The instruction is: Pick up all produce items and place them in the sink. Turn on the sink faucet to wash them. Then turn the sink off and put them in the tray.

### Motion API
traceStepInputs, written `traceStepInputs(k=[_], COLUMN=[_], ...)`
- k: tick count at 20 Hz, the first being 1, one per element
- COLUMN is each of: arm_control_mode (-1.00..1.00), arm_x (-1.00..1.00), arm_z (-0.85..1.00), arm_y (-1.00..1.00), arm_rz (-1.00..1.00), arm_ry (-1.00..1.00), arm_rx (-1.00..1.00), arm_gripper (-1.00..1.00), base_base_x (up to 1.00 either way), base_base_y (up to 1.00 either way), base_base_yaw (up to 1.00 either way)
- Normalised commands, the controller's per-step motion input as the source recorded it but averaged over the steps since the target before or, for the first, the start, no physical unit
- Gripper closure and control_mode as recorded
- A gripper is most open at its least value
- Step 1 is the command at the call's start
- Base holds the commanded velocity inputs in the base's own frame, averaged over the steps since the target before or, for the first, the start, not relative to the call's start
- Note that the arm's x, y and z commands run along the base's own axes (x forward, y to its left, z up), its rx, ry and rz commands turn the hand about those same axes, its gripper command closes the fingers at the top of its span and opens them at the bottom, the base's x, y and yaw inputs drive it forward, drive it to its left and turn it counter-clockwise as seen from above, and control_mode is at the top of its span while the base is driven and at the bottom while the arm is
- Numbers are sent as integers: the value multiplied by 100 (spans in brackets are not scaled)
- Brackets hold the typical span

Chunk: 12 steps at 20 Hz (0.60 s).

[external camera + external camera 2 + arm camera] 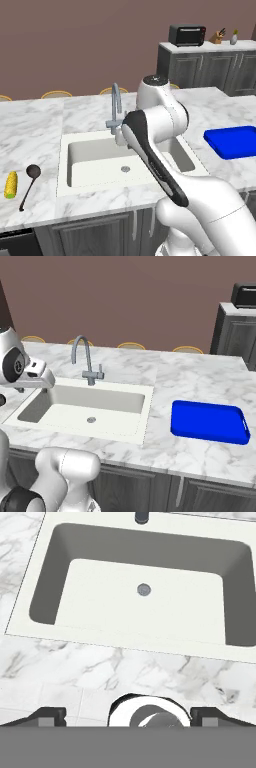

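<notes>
You've got flat, even rendered light in all views, no glare. Soft shading inside the sink (150,547) walls, darkest at the corners. Marble counter (190,381) reads bright w/ clear veins. Edges slightly soft, low-res; no lens distortion.

No legible text, label, brand, number or sign appears on any surface in the three views. The black toaster oven (187,35) on the far grey cabinet counter shows a plain front, too small to yield any marking.
</notes>
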Motion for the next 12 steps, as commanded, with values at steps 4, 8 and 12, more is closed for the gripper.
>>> traceStepInputs(k=[4,8,12], arm_control_mode=[-100,-100,-100], arm_x=[-8,0,0], arm_z=[-1,0,0], arm_y=[93,93,85], arm_rz=[0,0,0], arm_ry=[3,4,8], arm_rx=[-5,-5,-4], arm_gripper=[-100,-100,-100], base_base_x=[0,0,0], base_base_y=[0,0,0], base_base_yaw=[0,0,0])
